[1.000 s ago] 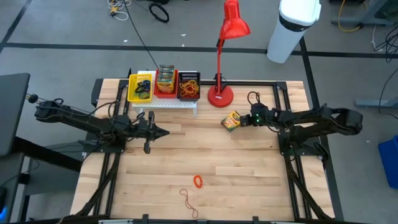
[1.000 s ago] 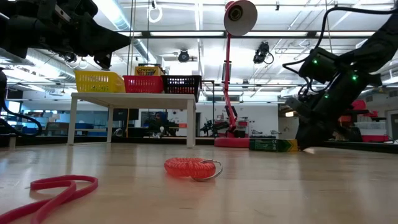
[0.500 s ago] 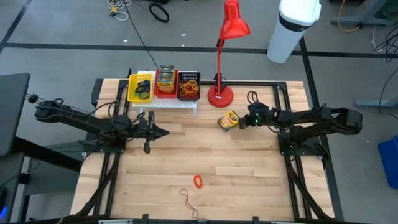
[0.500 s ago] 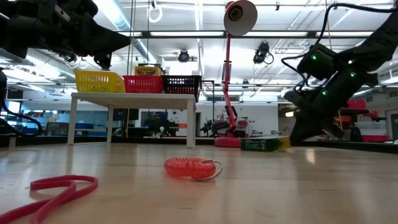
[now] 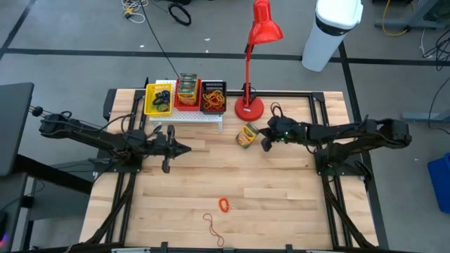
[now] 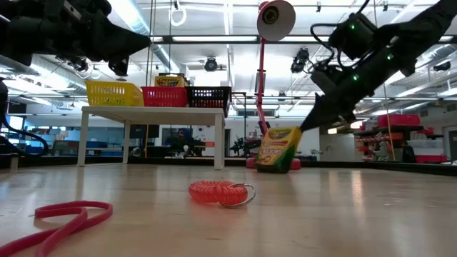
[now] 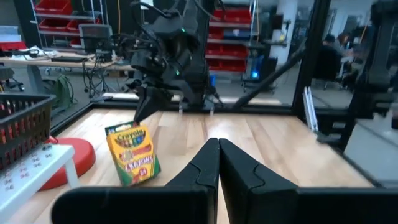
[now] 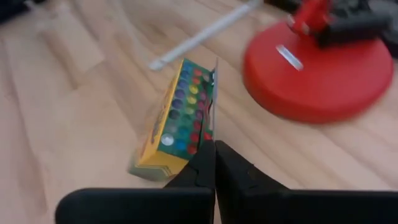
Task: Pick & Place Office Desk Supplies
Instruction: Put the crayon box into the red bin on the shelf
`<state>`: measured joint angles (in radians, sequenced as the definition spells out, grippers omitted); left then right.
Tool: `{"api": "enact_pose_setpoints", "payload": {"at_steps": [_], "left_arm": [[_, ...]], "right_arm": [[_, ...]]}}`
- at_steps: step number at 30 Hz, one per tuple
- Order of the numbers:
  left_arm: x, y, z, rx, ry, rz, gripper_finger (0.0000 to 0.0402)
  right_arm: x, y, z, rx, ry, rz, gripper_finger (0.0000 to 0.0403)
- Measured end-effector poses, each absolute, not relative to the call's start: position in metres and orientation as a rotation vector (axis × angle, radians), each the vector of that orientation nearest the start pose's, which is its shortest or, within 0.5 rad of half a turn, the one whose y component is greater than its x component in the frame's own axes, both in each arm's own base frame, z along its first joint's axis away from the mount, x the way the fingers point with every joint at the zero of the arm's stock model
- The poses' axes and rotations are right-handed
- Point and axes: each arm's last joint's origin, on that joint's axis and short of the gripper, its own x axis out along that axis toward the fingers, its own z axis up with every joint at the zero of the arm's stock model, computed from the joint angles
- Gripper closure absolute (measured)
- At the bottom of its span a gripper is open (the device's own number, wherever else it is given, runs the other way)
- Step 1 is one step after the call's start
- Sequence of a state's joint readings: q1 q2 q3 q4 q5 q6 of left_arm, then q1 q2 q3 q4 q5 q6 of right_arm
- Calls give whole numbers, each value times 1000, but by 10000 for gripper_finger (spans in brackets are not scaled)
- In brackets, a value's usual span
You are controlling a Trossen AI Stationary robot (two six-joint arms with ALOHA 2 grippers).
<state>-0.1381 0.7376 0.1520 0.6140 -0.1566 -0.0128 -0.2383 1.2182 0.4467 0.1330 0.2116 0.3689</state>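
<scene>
The right end effector [image 5: 263,140] sits just right of centre in the high view, its dark fingers [image 8: 214,163] pinched fully together on the thin top flap of a green-and-yellow cardboard crayon box [image 5: 247,135]. In the low view that box [image 6: 277,149] stands tilted on the pale wooden table [image 5: 281,197], right of centre, with one lower edge on the wood and its top corner caught by the end effector [image 6: 305,127]. It lies just below the round red base of the tall red desk lamp [image 5: 249,107] in the high view, near it but not touching.

The left end effector [image 5: 187,149] hangs left of centre in the high view, closed and empty, its two fingers [image 7: 239,168] pressed flat against each other.

In the upper left of the table in the high view, a white perforated rack [image 5: 191,117] carries three small baskets side by side: a yellow basket [image 5: 149,107], a red basket [image 5: 188,107] holding more crayon boxes [image 5: 187,87], and a black basket [image 5: 213,108] filled with rubber bands [image 5: 213,96].

Toward the lower centre of the high view, a coiled orange-red band [image 5: 223,205] lies on the wood, and a thin red rubber-band loop [image 5: 213,229] lies below it, apart from it.
</scene>
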Motion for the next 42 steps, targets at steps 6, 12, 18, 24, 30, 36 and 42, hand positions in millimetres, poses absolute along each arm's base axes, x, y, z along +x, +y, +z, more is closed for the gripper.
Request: {"api": "enact_pose_setpoints", "payload": {"at_steps": [6,12,18,24,30,36,42], "left_arm": [[158,-17,201,-207,-65,24,389],[165,-15,197,-217,28,34,389],[182,-17,198,-201,83,30,370],[195,-19,200,-160,115,31,353],[196,-19,198,-165,135,33,351],[196,-19,198,-145,139,31,351],[196,-19,198,-109,141,29,351]], "right_arm": [[222,-50,173,273,555,-489,402],[226,-43,177,254,541,-438,402],[228,-43,179,271,523,-417,398],[229,-44,184,287,489,-459,330],[226,-33,191,276,532,-484,202],[216,-11,155,270,519,-505,92],[216,-8,125,221,419,-535,70]]}}
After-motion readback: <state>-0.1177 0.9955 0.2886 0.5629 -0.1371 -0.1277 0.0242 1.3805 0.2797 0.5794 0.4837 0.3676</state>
